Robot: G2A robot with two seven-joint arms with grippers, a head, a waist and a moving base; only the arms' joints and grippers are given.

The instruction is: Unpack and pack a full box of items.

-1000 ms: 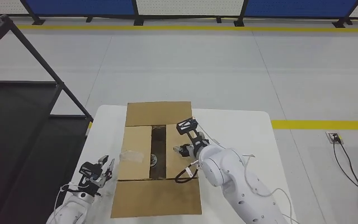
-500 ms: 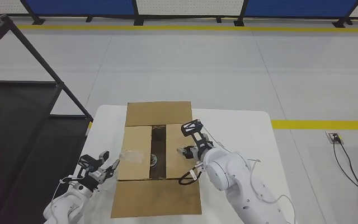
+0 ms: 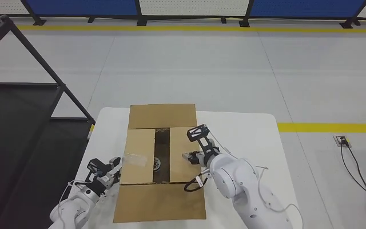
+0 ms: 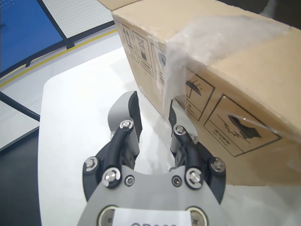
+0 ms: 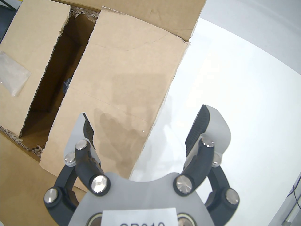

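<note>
Box point(image 3: 162, 117) is plain brown cardboard, black printed symbols on the side, cloudy clear tape point(image 4: 188, 48). Table point(image 3: 246, 131) is white. Left tool point(image 4: 152, 98) and right tool point(image 5: 143, 110): silver, black ribbed pads point(image 5: 200, 123).

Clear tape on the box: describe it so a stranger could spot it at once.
On the white table stands a cardboard box with its top flaps partly open. On the side facing the left gripper, clear tape folds over the top edge and down the printed wall. Its cloudy, wrinkled film stands out from the plain brown cardboard.
</note>
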